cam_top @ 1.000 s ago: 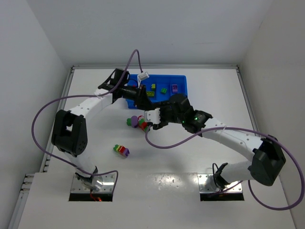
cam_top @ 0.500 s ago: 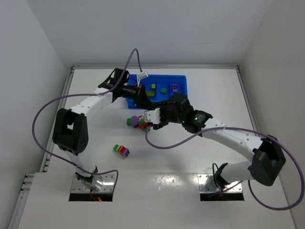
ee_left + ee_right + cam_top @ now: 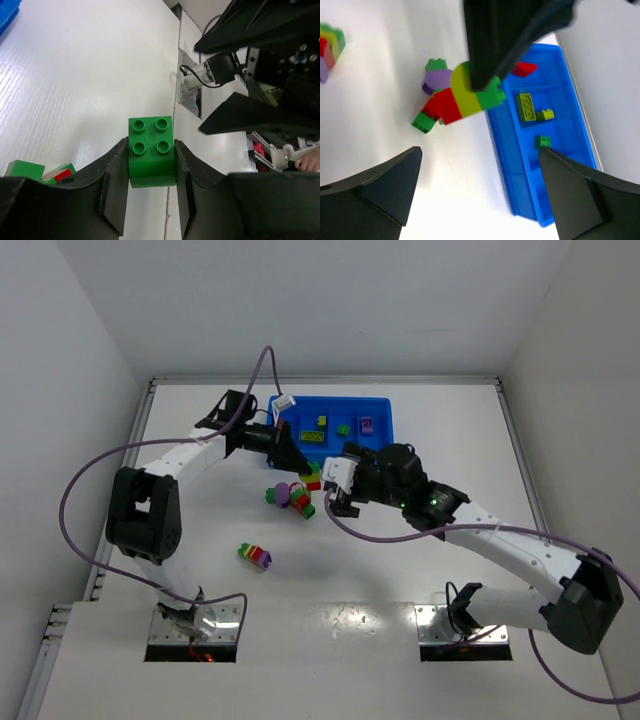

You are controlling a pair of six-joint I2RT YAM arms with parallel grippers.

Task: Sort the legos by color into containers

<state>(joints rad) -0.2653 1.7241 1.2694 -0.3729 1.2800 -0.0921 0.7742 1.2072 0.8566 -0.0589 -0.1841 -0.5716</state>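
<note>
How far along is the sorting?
Early. Done: a few bricks lie in the tray, split by colour. In hand: the left gripper clamps a green brick, apparently joined to yellow and red ones; the right gripper is open. Remaining: the pile beside the tray and the lone stack.

Your left end effector (image 3: 151,156) has closed its jaws the last bit and now clamps a green lego (image 3: 151,142). Its wrist has shifted slightly toward 9 o'clock. Your right end effector (image 3: 479,150) has spread its jaws wide and drawn back toward 3 o'clock, off the cluster of legos (image 3: 295,498). The red-and-yellow stack (image 3: 313,479) it covered now shows.
</note>
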